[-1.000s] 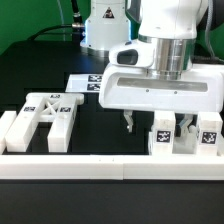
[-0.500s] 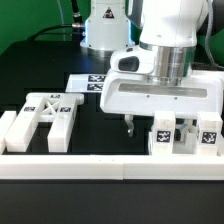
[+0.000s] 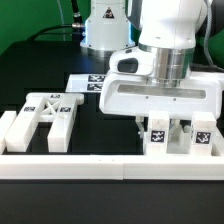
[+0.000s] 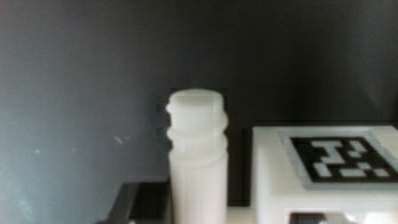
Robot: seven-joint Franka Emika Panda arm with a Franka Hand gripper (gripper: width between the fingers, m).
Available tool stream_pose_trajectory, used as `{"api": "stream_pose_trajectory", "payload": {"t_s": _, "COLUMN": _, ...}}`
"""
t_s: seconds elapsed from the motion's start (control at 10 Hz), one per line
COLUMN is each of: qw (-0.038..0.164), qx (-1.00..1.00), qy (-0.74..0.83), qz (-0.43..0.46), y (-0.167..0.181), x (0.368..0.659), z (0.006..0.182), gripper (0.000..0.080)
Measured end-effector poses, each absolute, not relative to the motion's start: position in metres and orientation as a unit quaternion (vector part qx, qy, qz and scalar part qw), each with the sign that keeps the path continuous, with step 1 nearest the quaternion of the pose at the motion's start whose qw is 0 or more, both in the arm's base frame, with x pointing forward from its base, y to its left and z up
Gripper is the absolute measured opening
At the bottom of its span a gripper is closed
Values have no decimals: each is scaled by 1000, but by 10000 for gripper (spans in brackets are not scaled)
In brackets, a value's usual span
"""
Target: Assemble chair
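White parts lie loose: X-braced frame unjoined, gripper closing on pegged leg. Assembly barely begun.

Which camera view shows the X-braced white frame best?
The exterior view: the X-braced frame lies there whole and uncovered, at that view's left beside the border rail. The wrist view shows nothing of it, only a white peg and a tagged block.
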State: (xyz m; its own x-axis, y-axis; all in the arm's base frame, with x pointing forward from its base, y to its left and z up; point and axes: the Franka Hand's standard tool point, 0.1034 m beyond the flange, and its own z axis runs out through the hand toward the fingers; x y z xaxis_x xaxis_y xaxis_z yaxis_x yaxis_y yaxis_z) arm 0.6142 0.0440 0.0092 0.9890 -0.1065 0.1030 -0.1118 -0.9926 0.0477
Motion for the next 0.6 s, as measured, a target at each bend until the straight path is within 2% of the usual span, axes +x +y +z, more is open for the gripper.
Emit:
{"api": "stream_pose_trajectory", "payload": {"t_s": 0.4, "qw": 27, "qx": 997, "qy": -54, "qz": 50, "y": 44, "x": 614, "z": 10, "gripper": 251}}
{"api": "stream_pose_trajectory", "payload": {"t_s": 0.6, "qw": 25, "qx": 997, "qy": -56, "qz": 48, "y": 41, "x": 614, "z": 18, "gripper": 251}}
